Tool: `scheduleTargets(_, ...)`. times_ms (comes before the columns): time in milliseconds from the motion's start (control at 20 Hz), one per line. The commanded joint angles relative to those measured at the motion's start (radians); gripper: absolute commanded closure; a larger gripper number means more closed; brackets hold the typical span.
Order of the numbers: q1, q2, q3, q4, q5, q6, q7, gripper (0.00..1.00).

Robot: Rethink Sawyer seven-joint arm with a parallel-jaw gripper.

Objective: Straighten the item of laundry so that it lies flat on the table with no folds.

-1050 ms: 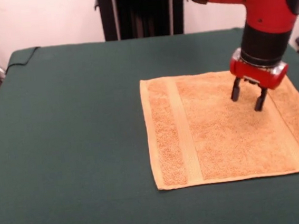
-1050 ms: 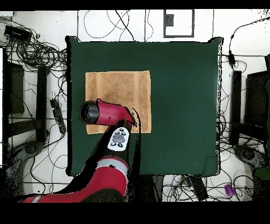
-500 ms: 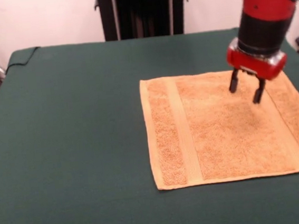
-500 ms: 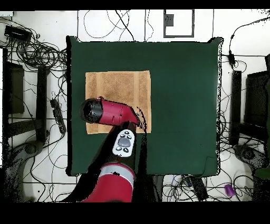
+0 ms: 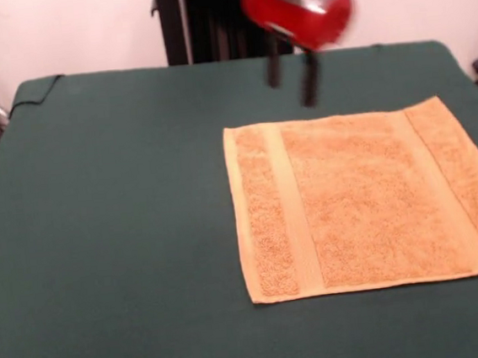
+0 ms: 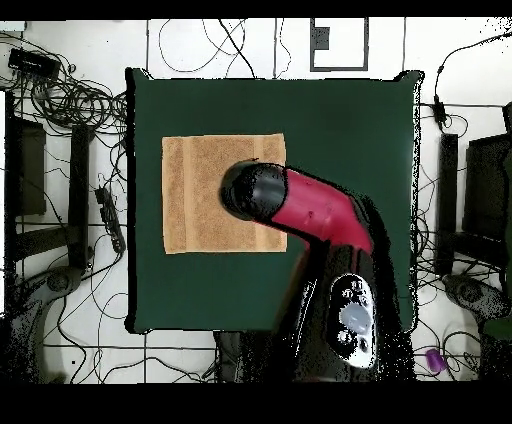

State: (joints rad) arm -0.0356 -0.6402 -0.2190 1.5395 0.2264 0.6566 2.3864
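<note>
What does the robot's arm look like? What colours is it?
The arm is a thick, round red tube with a black cap at its end and a grey button panel lower down. Its end effector has a red collar and two thin dark fingers.

**Colours on the table**

The towel (image 5: 368, 200) is orange-tan terry with two paler, smooth woven bands running near opposite edges. The table (image 5: 115, 208) is covered in plain dark green fabric. The gripper (image 5: 289, 79) has dark fingers under a red body.

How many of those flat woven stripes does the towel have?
2 on the towel: one stripe near its left edge in the front view, the other stripe near its right edge.
</note>
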Motion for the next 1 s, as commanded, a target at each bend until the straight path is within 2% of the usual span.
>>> scheduleTargets(50,-0.102,-0.057,0.141,0.049,-0.105,0.096,-0.265,0.0)
scheduleTargets(200,-0.153,-0.043,0.175,0.064,-0.151,0.027,-0.276,0.0)
scheduleTargets(1000,-0.233,-0.06,0.265,0.054,-0.29,0.057,-0.201,0.0)
